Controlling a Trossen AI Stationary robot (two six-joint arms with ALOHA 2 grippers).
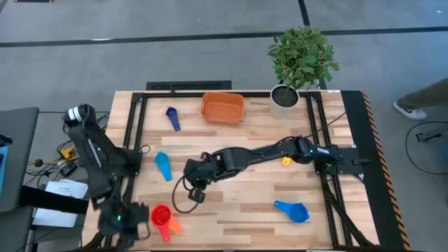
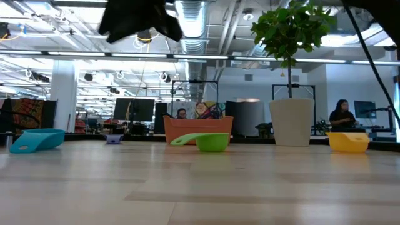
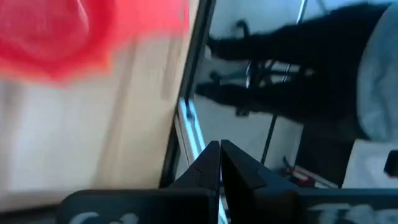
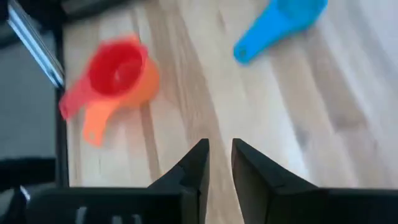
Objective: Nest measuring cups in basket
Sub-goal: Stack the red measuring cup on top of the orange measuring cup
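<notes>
High view: orange basket (image 1: 222, 108) at desk's (image 1: 238, 217) far edge, empty; cups scattered: navy (image 1: 172, 117), light blue (image 1: 163, 166), yellow (image 1: 286, 161), blue (image 1: 293, 211), red cup (image 1: 162, 218) nested in orange one at near-left.

Low view: green cup (image 2: 209, 142) before basket.

Left wrist view: left gripper (image 3: 220, 163) fingers clenched, empty, past desk edge.

Right wrist view: right gripper (image 4: 217, 163) fingers nearly closed, grasping nothing, near red cup (image 4: 115, 70). Cups likely light, stiff, slippery; pinch rim or flat handle.
</notes>
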